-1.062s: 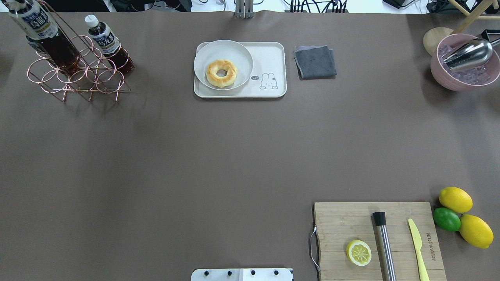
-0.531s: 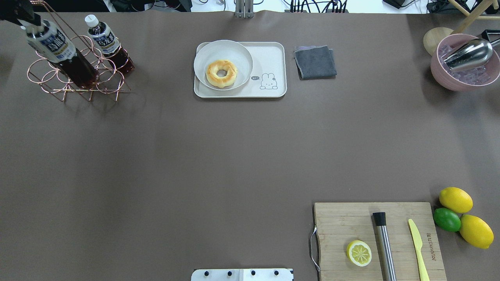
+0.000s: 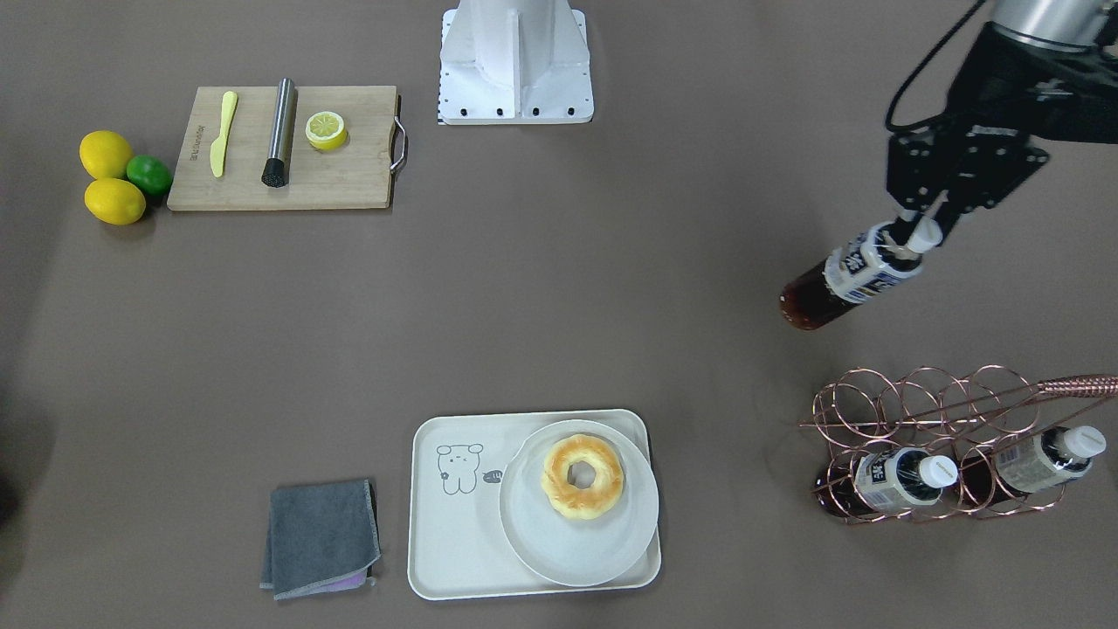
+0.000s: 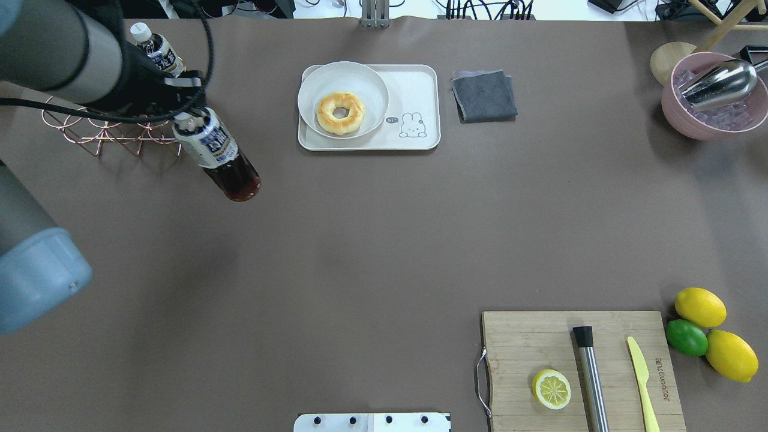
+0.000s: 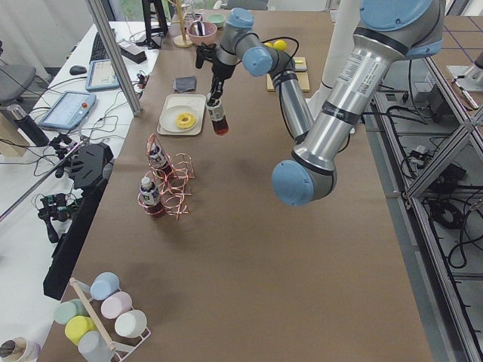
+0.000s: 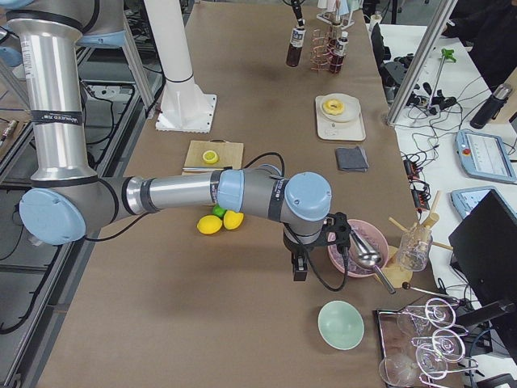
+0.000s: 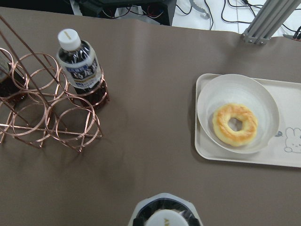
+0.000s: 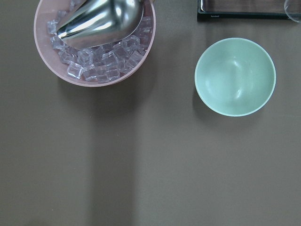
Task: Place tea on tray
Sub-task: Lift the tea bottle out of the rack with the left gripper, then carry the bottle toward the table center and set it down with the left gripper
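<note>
Left tool [image 4: 187,120]: pinches the tea [image 4: 219,159] at its cap; bottle hangs upright.
Tray [image 4: 420,84]: at 3 o'clock from tea, overhead view; bare half beyond plate [image 4: 369,81].

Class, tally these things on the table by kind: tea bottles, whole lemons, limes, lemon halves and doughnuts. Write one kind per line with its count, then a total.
Tea bottles: 3
Whole lemons: 2
Lime: 1
Lemon half: 1
Doughnut: 1
Total: 8
</note>
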Tool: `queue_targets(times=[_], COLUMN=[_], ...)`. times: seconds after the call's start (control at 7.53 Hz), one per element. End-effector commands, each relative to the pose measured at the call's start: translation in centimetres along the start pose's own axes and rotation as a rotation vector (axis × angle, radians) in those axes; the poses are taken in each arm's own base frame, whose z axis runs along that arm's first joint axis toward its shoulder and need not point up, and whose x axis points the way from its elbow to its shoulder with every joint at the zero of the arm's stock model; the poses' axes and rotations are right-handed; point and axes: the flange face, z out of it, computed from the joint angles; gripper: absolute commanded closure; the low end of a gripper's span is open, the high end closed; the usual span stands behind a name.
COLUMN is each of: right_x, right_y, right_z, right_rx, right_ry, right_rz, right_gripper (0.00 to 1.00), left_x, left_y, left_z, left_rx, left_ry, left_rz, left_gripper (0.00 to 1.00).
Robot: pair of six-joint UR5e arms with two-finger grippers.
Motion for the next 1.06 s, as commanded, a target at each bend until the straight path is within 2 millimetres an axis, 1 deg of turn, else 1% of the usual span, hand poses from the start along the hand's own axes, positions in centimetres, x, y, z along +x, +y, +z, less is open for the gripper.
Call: queue_targets(times=[0.0, 0.13, 0.27, 0.4, 0.53, 0.8, 0.93], right_x=[0.0, -0.1, -0.3, -0.4, -0.2, 0.1, 0.1], right_y=[-0.3, -0.3, -0.4, -0.5, -0.6, -0.2, -0.2], right_z=[-0.2, -0.3, -0.4, -0.4, -0.5, -0.2, -0.2], right_rx=[0.007, 0.013, 0.016, 0.018, 0.03, 0.041, 0.041], right_ry=[0.009, 0.009, 0.005, 0.006, 0.023, 0.032, 0.03], right_rz=[-0.01, -0.012, -0.015, -0.021, -0.047, -0.051, -0.049], right_gripper=[0.0, 0.0, 0.0, 0.0, 0.0, 0.0, 0.0], left_x=[11.1, 15.0, 19.0, 21.8, 23.7, 24.3, 24.6], left_y=[5.3, 6.9, 9.2, 11.1, 12.8, 15.4, 16.3], left_z=[1.0, 2.5, 3.3, 4.3, 5.1, 6.5, 6.9], left_rx=[0.012, 0.019, 0.025, 0.029, 0.044, 0.072, 0.083], left_ry=[-0.023, -0.035, -0.035, -0.046, -0.055, -0.077, -0.083], left_rz=[-0.062, -0.076, -0.089, -0.099, -0.098, -0.07, -0.058], left_gripper=[1.0, 1.0, 1.0, 1.0, 1.0, 1.0, 1.0])
